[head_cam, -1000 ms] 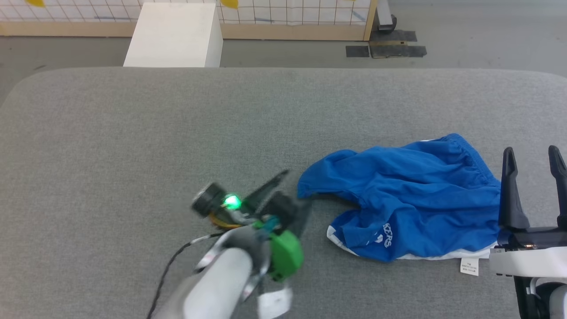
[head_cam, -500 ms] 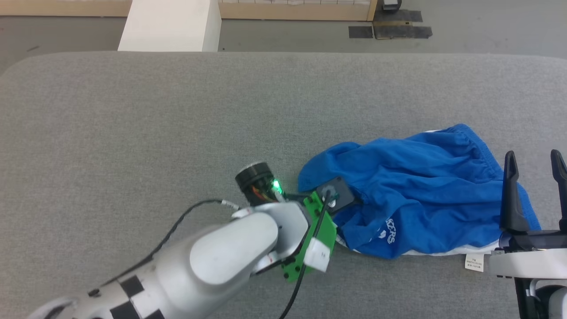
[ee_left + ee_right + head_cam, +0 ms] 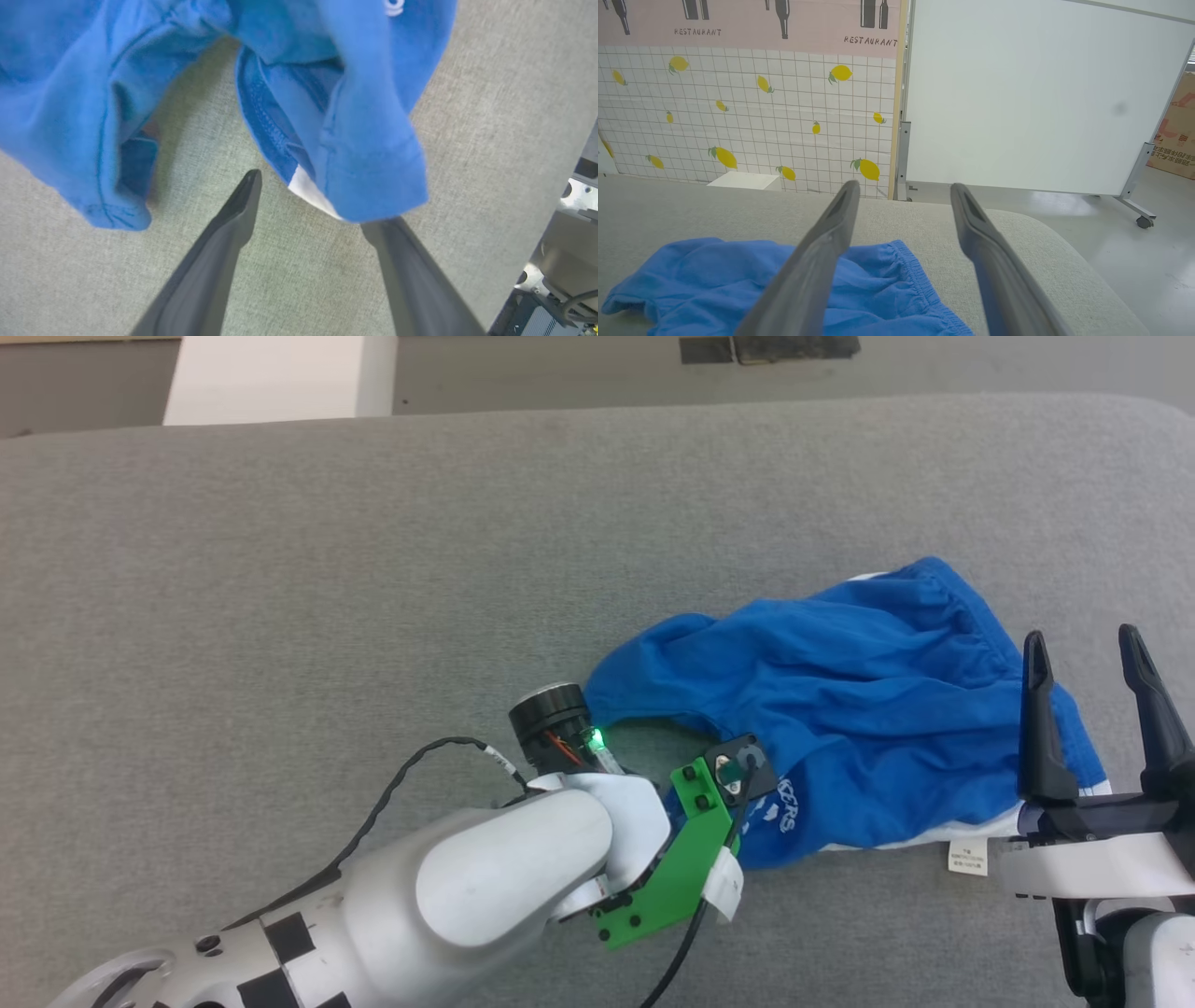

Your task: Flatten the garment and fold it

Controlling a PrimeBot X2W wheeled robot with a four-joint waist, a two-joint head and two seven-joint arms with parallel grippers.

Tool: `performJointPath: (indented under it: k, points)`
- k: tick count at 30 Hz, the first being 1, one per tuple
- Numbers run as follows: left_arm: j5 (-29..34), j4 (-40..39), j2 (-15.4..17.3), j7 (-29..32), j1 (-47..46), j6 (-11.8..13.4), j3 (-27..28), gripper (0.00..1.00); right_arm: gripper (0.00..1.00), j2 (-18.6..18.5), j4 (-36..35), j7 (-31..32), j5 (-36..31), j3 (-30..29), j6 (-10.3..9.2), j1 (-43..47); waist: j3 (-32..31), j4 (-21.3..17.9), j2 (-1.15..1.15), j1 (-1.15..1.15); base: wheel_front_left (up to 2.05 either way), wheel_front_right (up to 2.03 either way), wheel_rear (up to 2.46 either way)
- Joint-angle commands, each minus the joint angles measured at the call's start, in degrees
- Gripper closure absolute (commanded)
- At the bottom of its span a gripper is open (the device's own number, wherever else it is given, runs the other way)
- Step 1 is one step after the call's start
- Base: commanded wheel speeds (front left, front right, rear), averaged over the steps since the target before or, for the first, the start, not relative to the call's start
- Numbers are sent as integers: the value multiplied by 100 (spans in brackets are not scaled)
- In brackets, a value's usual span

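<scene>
Blue shorts (image 3: 840, 709), crumpled, lie on the right half of the grey cloth-covered table (image 3: 373, 569), with the gathered waistband to the far right, the leg openings toward the middle and a small white label (image 3: 967, 857) sticking out at the near edge. Left gripper (image 3: 313, 200) at the near leg opening, jaws spread wide, nothing pinched: one finger over bare table between the two legs, the other's tip hidden at the white-trimmed hem. Right gripper (image 3: 1080, 644) by the waistband end, jaws wide, empty.
</scene>
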Motion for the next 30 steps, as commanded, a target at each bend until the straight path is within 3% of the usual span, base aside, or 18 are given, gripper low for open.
performJointPath:
  k: [1,6,7,8,13,19,24,30]
  points:
    - [8,21,64,60,88,-13,-3,0,0,12,26,-28,-38,17,-9,-90,132,-134,0,0,0,0,0]
    - [106,1,132,579,324,-13,-4,0,0,15,71,-28,-44,87,-9,-177,251,-281,0,0,0,0,0]
    - [101,-36,151,629,381,-13,-4,56,0,15,76,-28,-49,98,-9,-197,268,-303,0,0,0,0,0]
    - [56,-55,163,618,416,-13,-4,100,0,16,78,-28,-51,95,-9,-209,280,-310,0,0,0,0,0]
    - [-86,-115,172,366,458,-13,-4,100,0,17,122,-28,-43,31,-9,-174,189,-239,0,0,0,0,0]
    - [-554,-102,303,-1049,460,-13,-4,100,0,17,197,-28,-24,-32,-9,35,-214,31,0,0,0,0,0]
    - [-975,181,706,-2436,640,14,302,100,0,18,208,-28,5,-66,-9,229,-484,332,0,0,0,0,0]
    - [-1480,252,1327,-3204,1325,424,905,100,0,18,209,-28,-8,-106,-9,344,-566,640,0,0,0,0,0]
